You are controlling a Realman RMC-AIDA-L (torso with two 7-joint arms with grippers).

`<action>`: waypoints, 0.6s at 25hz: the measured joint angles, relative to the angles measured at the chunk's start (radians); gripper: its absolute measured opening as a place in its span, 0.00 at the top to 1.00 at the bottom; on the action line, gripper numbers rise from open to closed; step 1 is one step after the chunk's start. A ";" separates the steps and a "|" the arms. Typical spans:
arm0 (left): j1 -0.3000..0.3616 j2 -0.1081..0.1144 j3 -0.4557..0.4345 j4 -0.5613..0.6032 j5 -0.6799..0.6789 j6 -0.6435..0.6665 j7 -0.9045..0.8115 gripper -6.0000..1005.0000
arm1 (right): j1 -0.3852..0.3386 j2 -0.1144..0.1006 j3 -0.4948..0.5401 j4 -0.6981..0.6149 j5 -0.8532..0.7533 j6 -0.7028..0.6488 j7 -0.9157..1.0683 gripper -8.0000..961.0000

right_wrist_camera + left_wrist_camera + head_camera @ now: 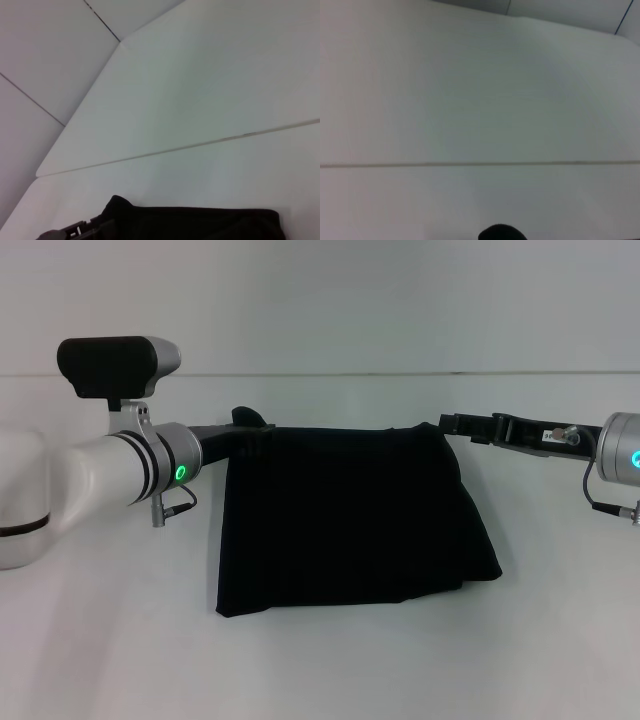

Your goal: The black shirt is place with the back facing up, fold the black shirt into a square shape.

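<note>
The black shirt lies as a wide dark panel in the middle of the head view. Its upper edge runs between my two grippers and its lower edge rests on the white table. My left gripper is closing on the upper left corner. My right gripper is open at the upper right corner. The right wrist view shows the shirt's upper edge and the left gripper at its far end. The left wrist view shows only a small dark shape over the table.
The white table runs out on every side of the shirt, with a seam line across it behind the grippers. A pale wall stands beyond. My left arm reaches in from the left, my right arm from the right.
</note>
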 joint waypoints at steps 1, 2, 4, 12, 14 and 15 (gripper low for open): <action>0.002 0.000 0.000 0.001 -0.016 0.004 0.013 0.32 | 0.000 0.000 0.000 0.000 0.000 0.000 0.000 0.22; 0.004 0.000 0.002 0.000 -0.048 0.012 0.039 0.34 | 0.001 0.000 0.000 0.000 0.000 0.000 0.000 0.22; 0.006 0.000 0.002 -0.004 -0.089 0.018 0.083 0.40 | 0.001 0.000 0.000 0.000 0.000 0.000 0.000 0.22; 0.007 0.001 0.003 -0.011 -0.103 0.018 0.096 0.72 | 0.001 -0.002 0.000 0.000 -0.001 -0.004 0.000 0.22; 0.007 0.002 0.003 -0.013 -0.103 0.017 0.096 0.83 | 0.001 -0.003 0.000 0.000 -0.001 -0.004 0.000 0.22; 0.007 0.003 0.003 -0.016 -0.104 0.016 0.096 0.88 | 0.001 -0.004 0.000 0.000 -0.001 -0.006 0.000 0.22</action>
